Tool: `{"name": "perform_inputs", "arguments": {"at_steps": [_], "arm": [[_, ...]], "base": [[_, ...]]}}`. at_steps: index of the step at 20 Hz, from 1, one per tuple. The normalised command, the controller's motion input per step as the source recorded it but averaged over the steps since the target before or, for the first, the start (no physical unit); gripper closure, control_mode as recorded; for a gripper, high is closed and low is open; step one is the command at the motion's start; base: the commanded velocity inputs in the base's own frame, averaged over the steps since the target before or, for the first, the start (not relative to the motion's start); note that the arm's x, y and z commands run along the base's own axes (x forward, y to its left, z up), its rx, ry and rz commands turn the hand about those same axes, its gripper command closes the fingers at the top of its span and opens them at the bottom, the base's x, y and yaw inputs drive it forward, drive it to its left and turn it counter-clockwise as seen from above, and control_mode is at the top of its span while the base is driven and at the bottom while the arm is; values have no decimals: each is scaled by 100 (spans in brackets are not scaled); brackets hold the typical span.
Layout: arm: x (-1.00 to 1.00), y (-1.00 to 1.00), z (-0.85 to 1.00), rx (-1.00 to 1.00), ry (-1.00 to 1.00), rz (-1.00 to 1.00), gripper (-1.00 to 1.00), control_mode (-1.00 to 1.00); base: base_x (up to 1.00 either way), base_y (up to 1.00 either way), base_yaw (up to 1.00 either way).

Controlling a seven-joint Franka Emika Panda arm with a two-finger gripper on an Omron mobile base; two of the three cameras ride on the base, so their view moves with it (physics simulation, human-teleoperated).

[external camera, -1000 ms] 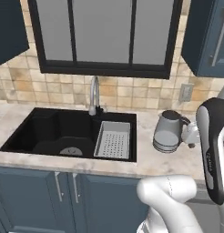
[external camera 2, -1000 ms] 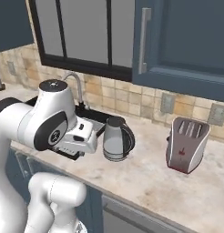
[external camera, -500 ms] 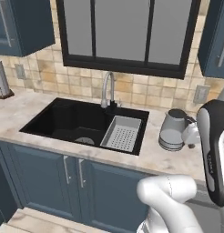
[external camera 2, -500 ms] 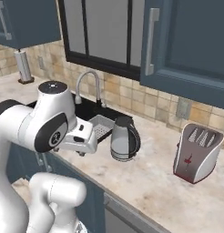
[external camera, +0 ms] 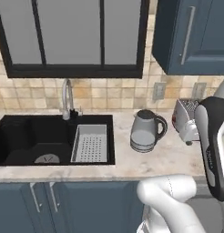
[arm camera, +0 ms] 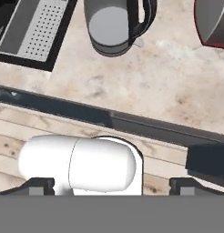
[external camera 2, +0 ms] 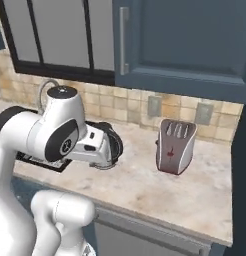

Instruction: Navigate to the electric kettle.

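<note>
Kettle, i.e. the electric kettle (external camera: pixel 146 131), stood on the counter (external camera: pixel 177 159) betw. sink (external camera: pixel 36 139) and toaster (external camera: pixel 183 116), handle toward toaster. Prob. rigid metal, smooth, slippery body, light if empty; best hold looked like the dark curved handle. Gripper (arm camera: pixel 111 183): tips apart, nothing held.

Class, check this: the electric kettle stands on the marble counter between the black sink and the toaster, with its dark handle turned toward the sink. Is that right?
One detail is wrong. In the left base view the electric kettle does stand on the counter between the sink and the toaster, but its dark handle faces the toaster, not the sink.
</note>
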Motion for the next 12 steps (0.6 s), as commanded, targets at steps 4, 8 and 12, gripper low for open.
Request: {"name": "perform_inputs", "arguments": {"at_steps": [4, 8, 12], "arm": [[0, 0, 0, 0, 0, 0, -100, 100], [0, 0, 0, 0, 0, 0, -100, 100], [0, 0, 0, 0, 0, 0, -100, 100]], "base": [[26, -1, -89], [71, 15, -75], [79, 91, -38]]}}
